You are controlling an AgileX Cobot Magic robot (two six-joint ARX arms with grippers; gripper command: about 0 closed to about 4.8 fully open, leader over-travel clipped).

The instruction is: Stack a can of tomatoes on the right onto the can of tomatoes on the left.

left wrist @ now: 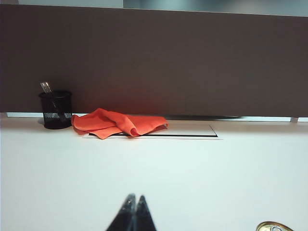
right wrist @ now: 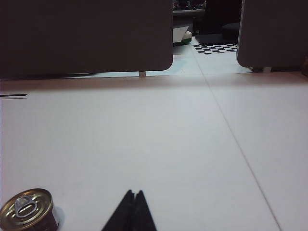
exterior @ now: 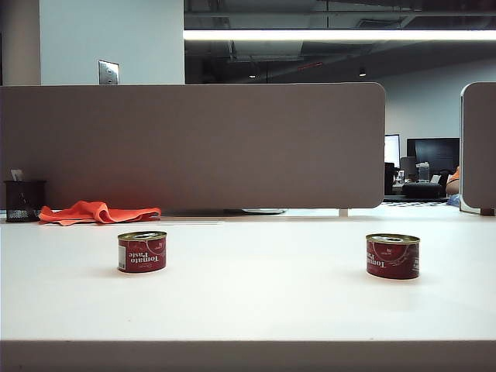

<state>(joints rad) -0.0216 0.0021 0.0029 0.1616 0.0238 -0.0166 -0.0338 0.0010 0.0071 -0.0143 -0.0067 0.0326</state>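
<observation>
Right can: the right can (exterior: 392,256) stands upright on the table (exterior: 256,310), well apart from the left can (exterior: 142,251), which also stands upright.
Nearer arm: my read is the right arm; its wrist camera shows that can (right wrist: 27,211) just beside the fingertips, off to one side, lid and pull tab up.
Right gripper: the right gripper (right wrist: 133,196) is held well above bare table, fingers pressed together, holding nothing.
Left gripper: the left gripper (left wrist: 135,200) is likewise closed to a point and empty; only a can rim (left wrist: 274,226) peeks in at the frame's corner.
Next move: the right fingers would need to part first, then shift sideways and down to the can.
</observation>
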